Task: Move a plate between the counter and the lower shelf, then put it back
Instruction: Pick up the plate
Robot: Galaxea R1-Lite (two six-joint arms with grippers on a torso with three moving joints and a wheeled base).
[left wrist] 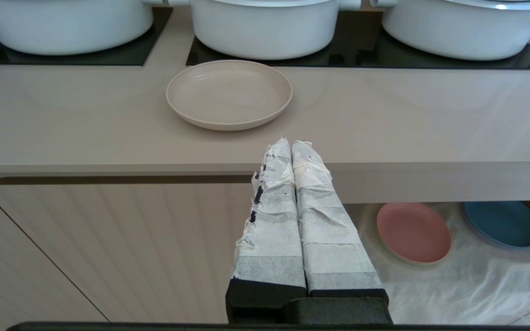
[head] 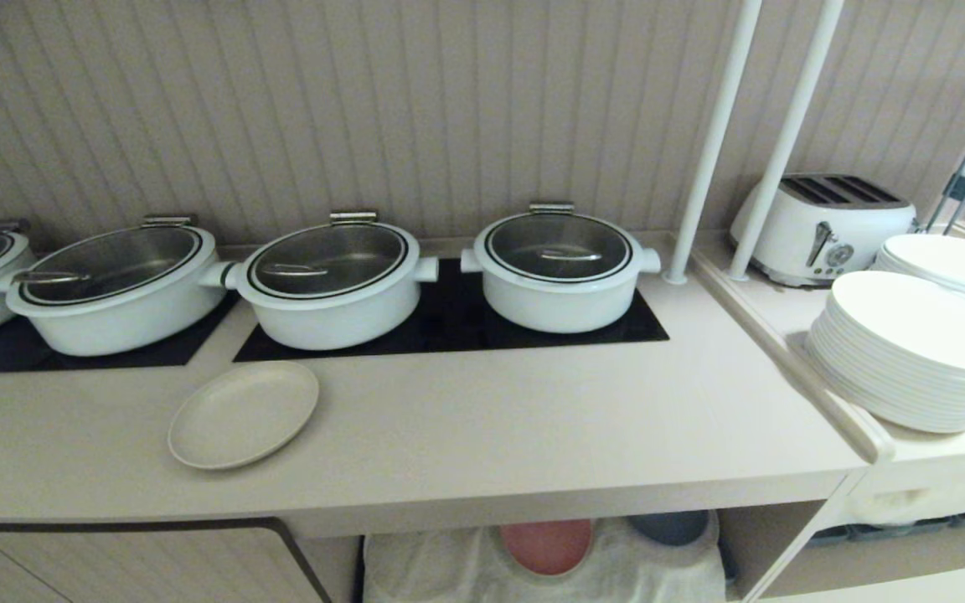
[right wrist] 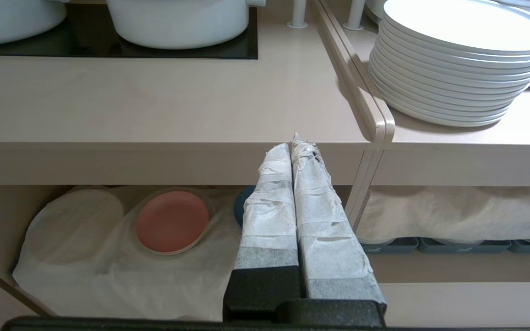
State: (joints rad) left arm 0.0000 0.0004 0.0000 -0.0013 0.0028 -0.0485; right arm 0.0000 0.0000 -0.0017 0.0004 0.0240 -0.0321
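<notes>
The beige plate (head: 244, 413) (left wrist: 229, 94) lies flat on the counter (head: 533, 419) (left wrist: 407, 115) (right wrist: 154, 101), left of middle, just in front of the hob. Below the counter's front edge is the lower shelf (head: 466, 569) (left wrist: 476, 285) (right wrist: 108, 280), its floor draped in white cloth. My left gripper (left wrist: 291, 143) is shut and empty, held out in front of the counter edge, short of the plate. Facing the edge further right, my right gripper (right wrist: 291, 143) is also shut with nothing in it. Neither arm shows in the head view.
Four white lidded pots (head: 327, 285) stand on black hob panels (head: 449, 327) behind the plate. A pink plate (head: 547, 544) (left wrist: 413, 232) (right wrist: 171, 228) and a blue plate (head: 668, 528) (left wrist: 503, 224) lie on the shelf cloth. Stacked white plates (head: 914, 352) (right wrist: 458, 59) and a toaster (head: 826, 226) occupy the right ledge.
</notes>
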